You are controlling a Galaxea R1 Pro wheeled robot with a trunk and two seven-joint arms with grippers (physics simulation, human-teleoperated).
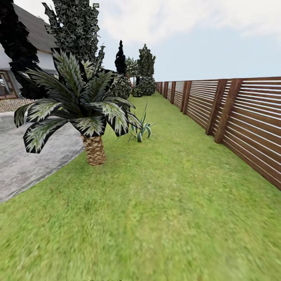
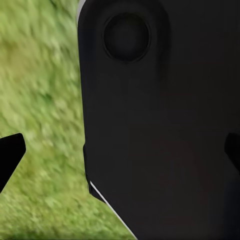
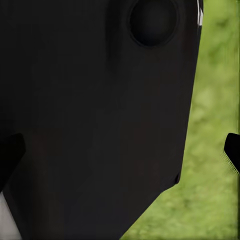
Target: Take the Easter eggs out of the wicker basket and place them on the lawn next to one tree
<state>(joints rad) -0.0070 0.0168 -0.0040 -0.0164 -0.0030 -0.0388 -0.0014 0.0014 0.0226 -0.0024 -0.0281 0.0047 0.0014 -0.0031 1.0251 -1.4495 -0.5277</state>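
The lawn stretches ahead as a long green strip in the head view. The Easter eggs and the wicker basket are out of view, and I see no thick-trunked tree. In the left wrist view my left gripper is open; one dark fingertip is at one edge and the other at the opposite edge, with nothing held between them. The robot's black body and grass lie behind. My right gripper is open too, its fingertips wide apart over the black body and grass.
A short palm with a scaly trunk stands at the left of the lawn, and a small spiky plant grows behind it. A brown slatted fence runs along the right. Grey paving, a white house and dark cypresses are on the left, with shrubs far ahead.
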